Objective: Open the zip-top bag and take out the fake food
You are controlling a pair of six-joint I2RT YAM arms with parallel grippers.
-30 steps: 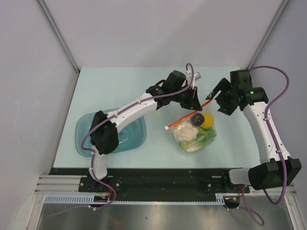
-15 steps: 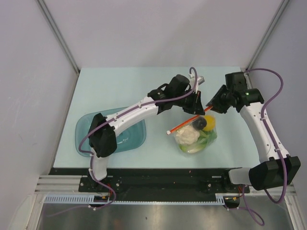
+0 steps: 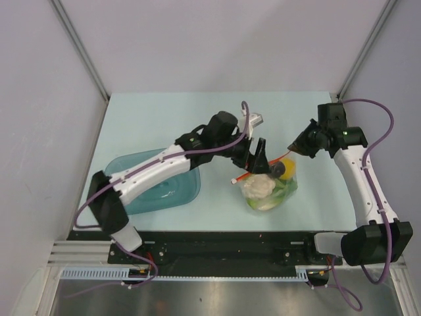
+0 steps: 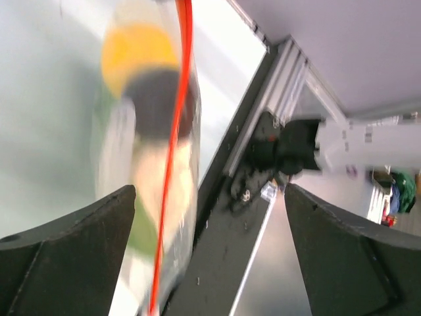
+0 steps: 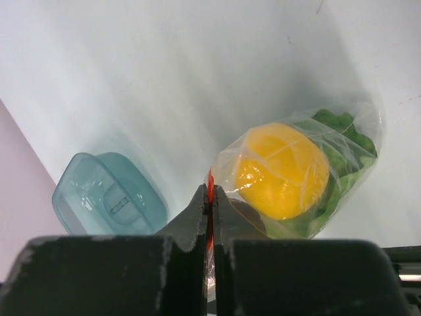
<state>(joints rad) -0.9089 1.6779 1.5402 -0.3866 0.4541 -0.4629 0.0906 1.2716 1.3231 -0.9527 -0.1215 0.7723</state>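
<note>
The bag's [image 3: 270, 189] zip strip [image 3: 240, 176] runs from eight to two o'clock. The right hand [image 3: 291, 150] is clamped on the two-o'clock end. The left hand [image 3: 255, 158] straddles the strip's middle, spread wide and holding nothing.

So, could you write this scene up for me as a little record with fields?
Bag: small clear crinkly plastic zip-top bag, held up above the pale table
Contents: white toy cauliflower, green plastic lettuce, round yellow-orange fruit and a dark piece, all inside the bag
Right gripper: shut on the bag's red-orange zip strip
Left gripper: open, over the strip, gripping nothing
Tray: teal plastic tray, left of the bag, partly under the left arm
</note>
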